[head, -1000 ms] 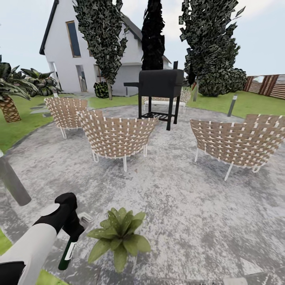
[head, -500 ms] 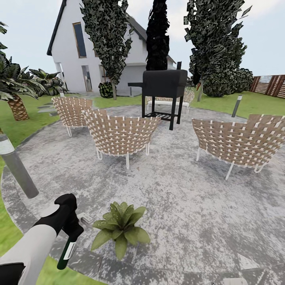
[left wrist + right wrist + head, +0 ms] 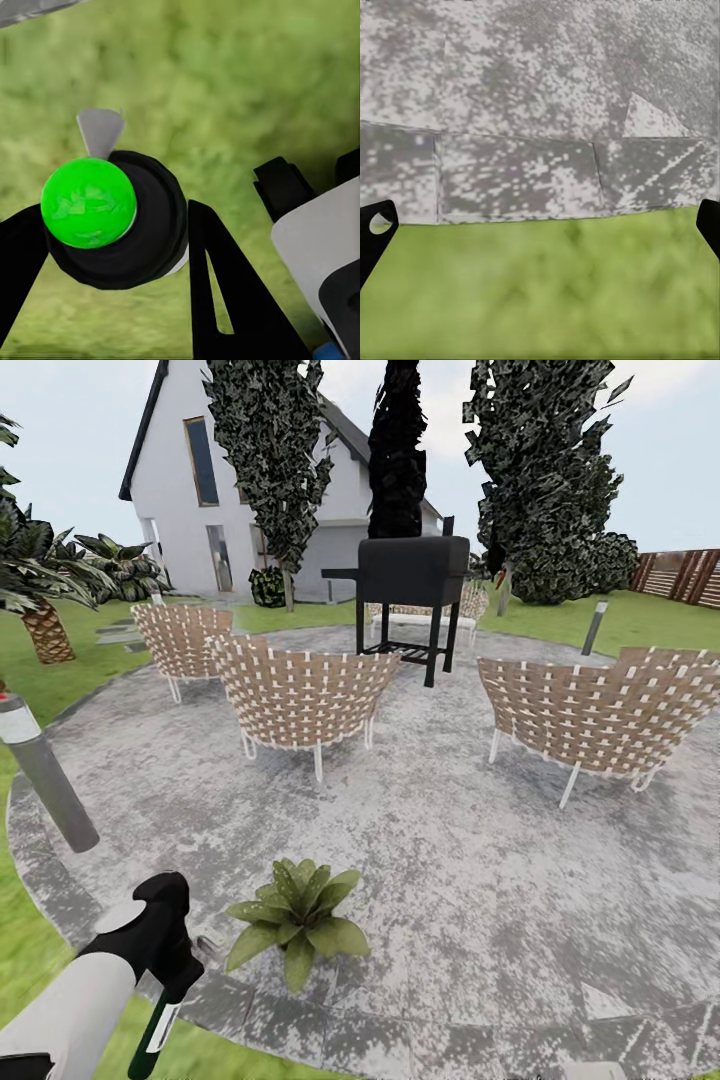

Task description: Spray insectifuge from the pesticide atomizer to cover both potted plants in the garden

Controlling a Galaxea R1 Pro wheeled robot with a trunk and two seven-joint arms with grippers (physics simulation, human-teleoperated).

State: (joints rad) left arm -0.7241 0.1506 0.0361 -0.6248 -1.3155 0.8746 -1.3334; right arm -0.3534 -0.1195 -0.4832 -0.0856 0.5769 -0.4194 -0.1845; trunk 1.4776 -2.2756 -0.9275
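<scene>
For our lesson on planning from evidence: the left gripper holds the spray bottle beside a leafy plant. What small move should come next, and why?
Probably swing the left gripper toward the low green rosette plant so the spray head faces its leaves. The slim dark bottle with a whitish label hangs downward in the gripper, beside the plant on the mottled grey paving, not aimed at it.

A slim dark bottle with a pale label (image 3: 160, 1020), apparently the atomizer, hangs nozzle-end up over the grass beside a low green-leaved rosette plant (image 3: 297, 922) near the mottled grey patio's (image 3: 480, 880) edge.
</scene>
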